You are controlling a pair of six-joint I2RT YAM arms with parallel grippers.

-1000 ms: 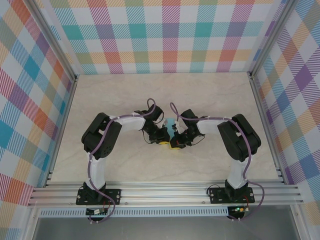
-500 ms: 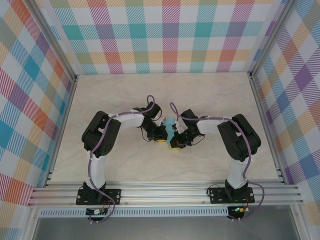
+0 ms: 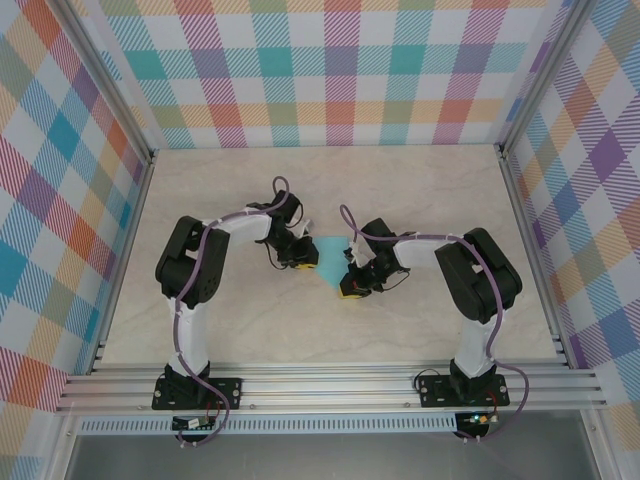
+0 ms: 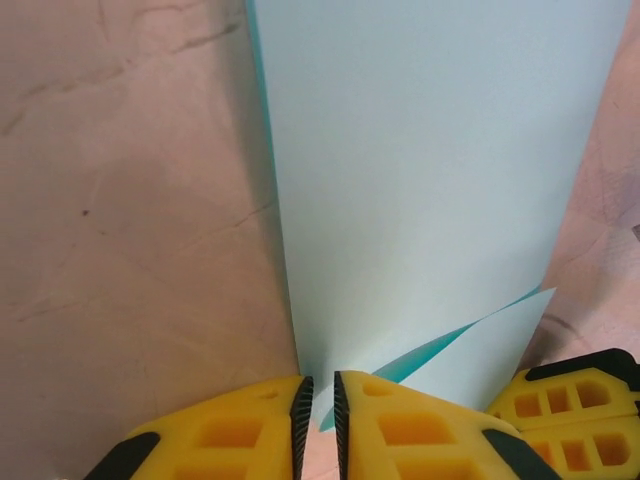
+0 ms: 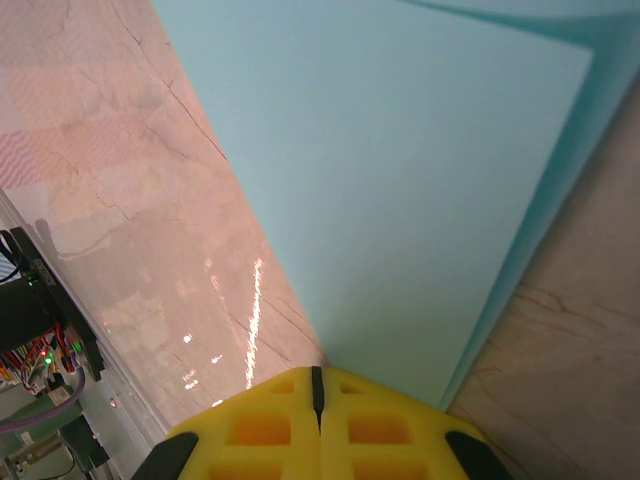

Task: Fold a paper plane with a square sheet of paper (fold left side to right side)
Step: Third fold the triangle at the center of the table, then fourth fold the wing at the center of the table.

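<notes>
The left jaws stand a narrow slit apart, their yellow fingers (image 4: 220,440) right at the near edge of the sheet of paper (image 4: 420,180). The slit looks too wide to be pinching anything so thin. The right jaws are pressed together and the sheet's corner runs straight into them, so they appear clamped on it. From above, the turquoise sheet sits in the middle of the desk (image 3: 250,330), with the left jaws at its 9 o'clock and the right jaws at its 5 o'clock. A second layer peeks out at one corner. The sheet is feather-light, limp and easily crumpled, and would likely slide on the smooth desk unless pinned. It is best taken by a thin pinch at an edge or corner, with the other side held down.
</notes>
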